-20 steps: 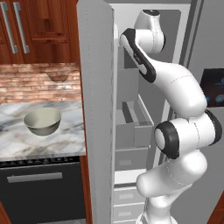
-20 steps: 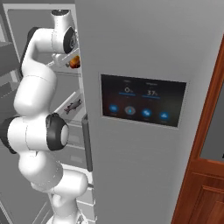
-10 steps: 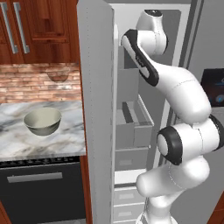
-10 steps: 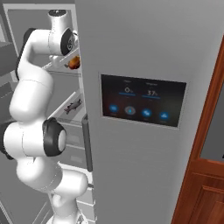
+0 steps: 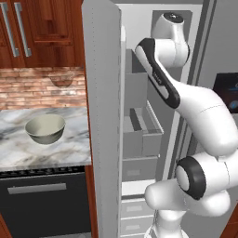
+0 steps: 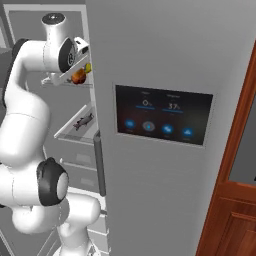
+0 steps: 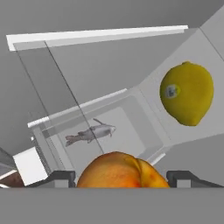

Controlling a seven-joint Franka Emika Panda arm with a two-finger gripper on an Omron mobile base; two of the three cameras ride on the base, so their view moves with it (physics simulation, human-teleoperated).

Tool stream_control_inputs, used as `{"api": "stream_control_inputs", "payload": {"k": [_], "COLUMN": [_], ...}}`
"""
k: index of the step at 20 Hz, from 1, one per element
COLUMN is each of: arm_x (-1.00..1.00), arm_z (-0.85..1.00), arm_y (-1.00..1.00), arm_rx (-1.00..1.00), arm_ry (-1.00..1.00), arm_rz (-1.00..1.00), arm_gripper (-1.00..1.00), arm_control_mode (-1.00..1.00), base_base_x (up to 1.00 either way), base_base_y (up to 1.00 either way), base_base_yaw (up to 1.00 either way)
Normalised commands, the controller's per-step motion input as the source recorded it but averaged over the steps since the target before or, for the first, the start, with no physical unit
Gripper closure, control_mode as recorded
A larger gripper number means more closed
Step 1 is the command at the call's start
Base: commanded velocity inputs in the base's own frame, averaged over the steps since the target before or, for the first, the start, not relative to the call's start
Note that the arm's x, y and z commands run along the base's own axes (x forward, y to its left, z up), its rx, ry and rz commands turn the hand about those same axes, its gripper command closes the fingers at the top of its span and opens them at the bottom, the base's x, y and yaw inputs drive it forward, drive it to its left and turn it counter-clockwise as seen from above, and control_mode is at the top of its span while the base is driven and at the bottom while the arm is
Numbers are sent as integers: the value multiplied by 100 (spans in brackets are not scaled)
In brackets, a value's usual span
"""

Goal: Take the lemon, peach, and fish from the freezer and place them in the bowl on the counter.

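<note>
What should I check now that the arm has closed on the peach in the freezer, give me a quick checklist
1. End effector closed, one fingertip on each side of the peach: ok.
2. Firm contact on the peach: ok.
3. Lemon apart from the peach and outside the grip: ok.
4. Fish lying on the lower shelf, out of the way: ok.
5. Freezer door open for pulling out: ok.
6. Bowl upright on the counter, ready to receive: ok.

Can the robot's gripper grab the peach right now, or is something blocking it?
It already has it. In the hand view the peach is held between the two dark fingertips of the closed gripper, with nothing in front of it. The lemon lies off to one side, out of the way.
</note>
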Motion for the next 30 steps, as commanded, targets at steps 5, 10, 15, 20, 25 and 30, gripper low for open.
{"api": "stream_control_inputs", "payload": {"k": [5, 10, 15, 20, 25, 30], "arm_x": [-91, -100, -100, -85, -46, -33], "arm_z": [4, 2, 0, 0, 0, 0], "arm_y": [-5, -22, -36, -37, -36, -35], "arm_rx": [0, 0, 1, 14, 10, 10], "arm_ry": [0, -6, -4, 3, 0, 0], "arm_rz": [0, -1, -5, -39, -42, -21], "arm_gripper": [100, 100, 100, 100, 100, 100], "arm_control_mode": [-100, -100, -100, -100, -100, -100], "base_base_x": [0, 0, 0, 0, 0, 0], "base_base_y": [0, 0, 0, 0, 0, 0], "base_base_yaw": [0, 0, 0, 0, 0, 0]}}
